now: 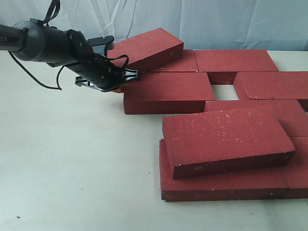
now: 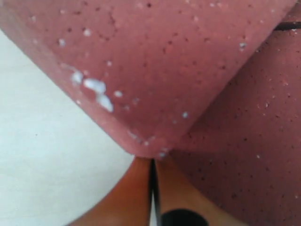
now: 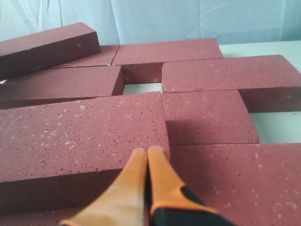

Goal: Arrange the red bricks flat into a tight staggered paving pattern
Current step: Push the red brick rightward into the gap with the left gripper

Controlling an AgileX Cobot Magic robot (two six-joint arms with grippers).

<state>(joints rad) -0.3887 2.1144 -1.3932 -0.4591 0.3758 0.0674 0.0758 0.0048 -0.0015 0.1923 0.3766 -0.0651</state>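
1. Bricks (image 1: 166, 91) are spread over the right side of the table (image 1: 72, 168). Those at the right edge are cut off, so they cannot all be counted.
2. Most are laid flat, with the long sides running left to right in the outside view. A small gap (image 1: 224, 91) is left between some at the back.
3. One top brick (image 1: 226, 139) is stacked near the front on a bottom brick (image 1: 216, 187), which is partly hidden. The top one is turned a little crooked.
4. A leaning brick (image 1: 147, 48) is propped at the back left, with its right end raised onto its neighbours.
5. The left gripper (image 2: 151, 159) is squeezed closed with nothing in it. Its tips are set right at a corner of the leaning brick. In the outside view it is mostly hidden behind the black arm (image 1: 48, 43).
6. The right gripper (image 3: 147, 151) is closed and empty too, and is held in front of the bricks, short of the top one. It does not touch them.
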